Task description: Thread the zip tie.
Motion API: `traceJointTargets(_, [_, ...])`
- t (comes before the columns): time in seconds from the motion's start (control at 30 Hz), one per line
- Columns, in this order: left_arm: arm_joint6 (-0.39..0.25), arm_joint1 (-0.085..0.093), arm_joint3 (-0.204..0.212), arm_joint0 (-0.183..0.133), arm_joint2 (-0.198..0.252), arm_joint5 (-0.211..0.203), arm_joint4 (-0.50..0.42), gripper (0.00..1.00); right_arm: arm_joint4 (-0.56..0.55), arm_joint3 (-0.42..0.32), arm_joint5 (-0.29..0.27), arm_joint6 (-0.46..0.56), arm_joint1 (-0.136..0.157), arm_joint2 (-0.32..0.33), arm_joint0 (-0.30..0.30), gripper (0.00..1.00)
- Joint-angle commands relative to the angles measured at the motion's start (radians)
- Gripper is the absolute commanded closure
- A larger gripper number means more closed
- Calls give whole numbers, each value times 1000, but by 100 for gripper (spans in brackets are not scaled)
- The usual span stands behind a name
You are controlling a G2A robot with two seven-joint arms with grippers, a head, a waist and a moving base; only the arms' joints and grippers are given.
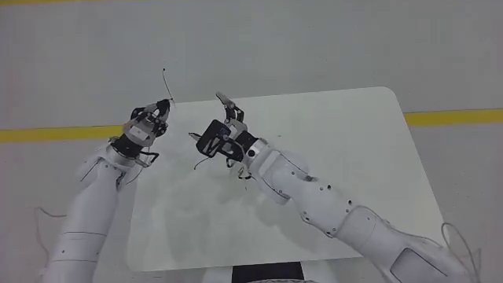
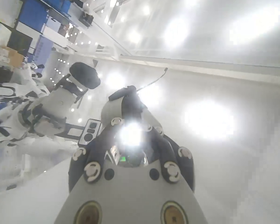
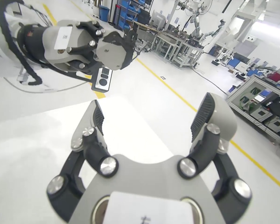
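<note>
The left hand [image 1: 160, 111] pinched the zip tie [image 1: 167, 86] beside the table's [image 1: 354, 165] far left corner, the thin strap sticking out past its fingertips over the floor; the right hand [image 3: 154, 113], near it above the table, had its fingers spread wide.

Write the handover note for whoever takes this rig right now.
Left gripper: shut on the zip tie, held in the air by a corner of the table; the tie sticks out nearly straight.
Right gripper: open and empty, above the table, close to the left one.
Done: tie is picked up.
Left: no loop yet. The right gripper probably has to take the free end and feed it through the head.
</note>
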Motion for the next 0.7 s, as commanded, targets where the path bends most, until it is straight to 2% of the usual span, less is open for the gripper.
traceJointTargets(0.0, [1, 4, 6, 1, 12, 0, -19, 100, 7, 19, -9, -30, -7, 0, 7, 0])
traceJointTargets(0.13, [-14, 13, 16, 0, 37, 0, -54, 100, 10, 59, -11, -90, -24, -4, 27, 0])
traceJointTargets(0.4, [-21, 17, 15, -4, 37, 0, -52, 100, 10, 63, -10, -92, -25, -2, 24, 0])
traceJointTargets(0.47, [2, 14, -1, 1, 42, -10, -56, 100, 5, 64, -7, -80, -27, 7, 16, 0])
traceJointTargets(0.67, [-7, 14, -22, 10, 44, -32, -25, 100, -4, 88, 3, -59, -46, 13, 35, 0])
